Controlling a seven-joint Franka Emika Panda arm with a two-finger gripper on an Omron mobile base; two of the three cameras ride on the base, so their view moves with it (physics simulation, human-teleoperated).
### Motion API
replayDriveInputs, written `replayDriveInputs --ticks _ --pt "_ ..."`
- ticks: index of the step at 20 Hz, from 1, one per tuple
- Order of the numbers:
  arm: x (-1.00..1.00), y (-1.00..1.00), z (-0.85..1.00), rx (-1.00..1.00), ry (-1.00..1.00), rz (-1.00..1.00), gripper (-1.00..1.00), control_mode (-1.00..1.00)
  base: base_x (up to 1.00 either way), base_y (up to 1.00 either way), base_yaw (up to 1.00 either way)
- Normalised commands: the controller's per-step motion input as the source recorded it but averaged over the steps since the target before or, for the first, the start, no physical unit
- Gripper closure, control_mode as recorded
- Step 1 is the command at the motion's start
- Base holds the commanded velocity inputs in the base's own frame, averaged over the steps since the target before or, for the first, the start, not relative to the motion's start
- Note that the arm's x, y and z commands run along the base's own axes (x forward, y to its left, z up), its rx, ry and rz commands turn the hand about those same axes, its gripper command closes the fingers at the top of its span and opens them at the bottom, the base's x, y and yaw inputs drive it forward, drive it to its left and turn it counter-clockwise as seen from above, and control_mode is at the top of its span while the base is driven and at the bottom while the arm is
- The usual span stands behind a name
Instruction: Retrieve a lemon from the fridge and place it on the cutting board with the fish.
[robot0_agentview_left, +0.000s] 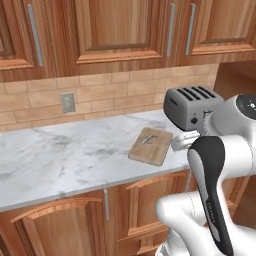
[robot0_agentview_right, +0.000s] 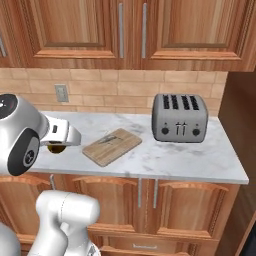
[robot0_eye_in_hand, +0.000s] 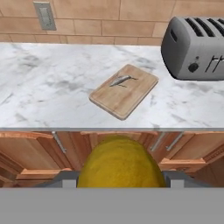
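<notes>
The fingers (robot0_eye_in_hand: 120, 183) are clamping the lemon (robot0_eye_in_hand: 120, 164) between them, partly apart, out in front of the worktop (robot0_eye_in_hand: 52, 87) edge. Beyond, the cutting board (robot0_eye_in_hand: 124, 91) is lying on the worktop carrying the fish (robot0_eye_in_hand: 120, 80), beside the toaster (robot0_eye_in_hand: 194, 48).

The lemon (robot0_eye_in_hand: 119, 162) sits between the end effector fingertips; the toaster (robot0_eye_in_hand: 197, 41) is cropped.
</notes>
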Motion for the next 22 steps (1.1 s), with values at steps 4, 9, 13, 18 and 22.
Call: replayDriveInputs --ticks 4,9,13,18,22 --pt "0.0 0.0 0.0 0.0 0.0 0.0 1.0 1.0 0.28 -0.34 0.0" --pt "0.0 0.0 0.0 0.0 0.0 0.0 1.0 1.0 0.39 -0.31 0.0" --pt "0.0 0.0 0.0 0.0 0.0 0.0 1.0 1.0 0.48 -0.01 0.0" --pt "0.0 0.0 0.0 0.0 0.0 0.0 1.0 1.0 0.35 0.0 -0.01" --pt "0.0 0.0 0.0 0.0 0.0 0.0 1.0 1.0 0.12 0.0 0.0"
